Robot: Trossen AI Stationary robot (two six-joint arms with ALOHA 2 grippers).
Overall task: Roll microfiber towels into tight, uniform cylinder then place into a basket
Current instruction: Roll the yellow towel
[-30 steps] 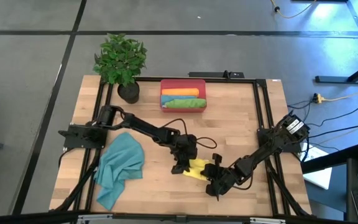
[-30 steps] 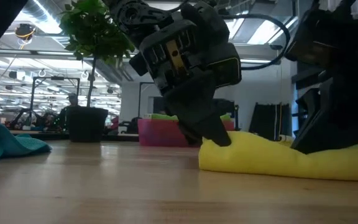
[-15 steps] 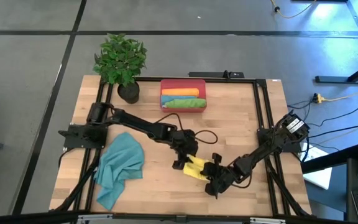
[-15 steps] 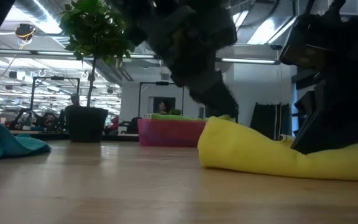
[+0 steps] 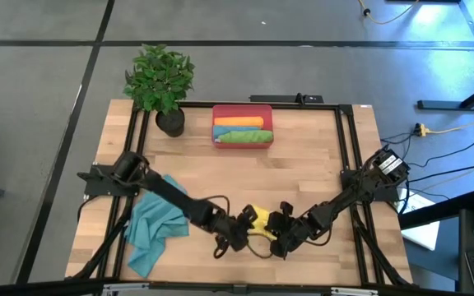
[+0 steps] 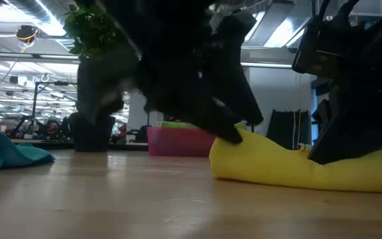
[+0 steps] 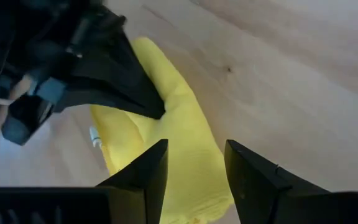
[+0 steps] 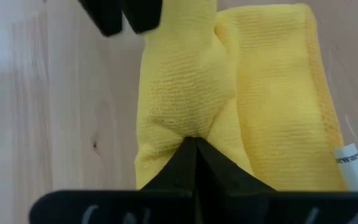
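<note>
1. the yellow towel (image 5: 258, 222) sits near the front edge of the table (image 5: 303, 177), about the middle, bunched into a loose fold and not a proper roll yet. in the low view it's a fat soft lump (image 6: 290, 169) flat on the wood.
2. the right gripper (image 8: 194, 146) has its fingers pinched together on a ridge of the yellow cloth. you can see the fabric puckering right at the tips in the right wrist view.
3. the left gripper (image 7: 194, 165) has its fingers apart, straddling the other end of the towel, holding nothing. from above it's right beside the towel (image 5: 239, 234).
4. handling: this thing is light and floppy with zero stiffness, so it'll sag and unroll the second nobody's pinning it. the microfiber looks grippy, not slippery, so a pinch should hold. nothing to break here.
5. where to grab, i reckon: across the whole thickness of the fold, near the end, so all layers come along. pinching just the top layer would peel it open. the hemmed edge with the white tag (image 8: 352, 163) is the firmest bit.
6. the basket (image 5: 242, 125) is at the back of the table, well apart, with an orange roll (image 5: 241, 122) and a green roll (image 5: 243, 136) already in it.
7. the teal towels (image 5: 159, 222) lie in a heap on the left, waiting. the plant (image 5: 160, 78) is at the back left.
</note>
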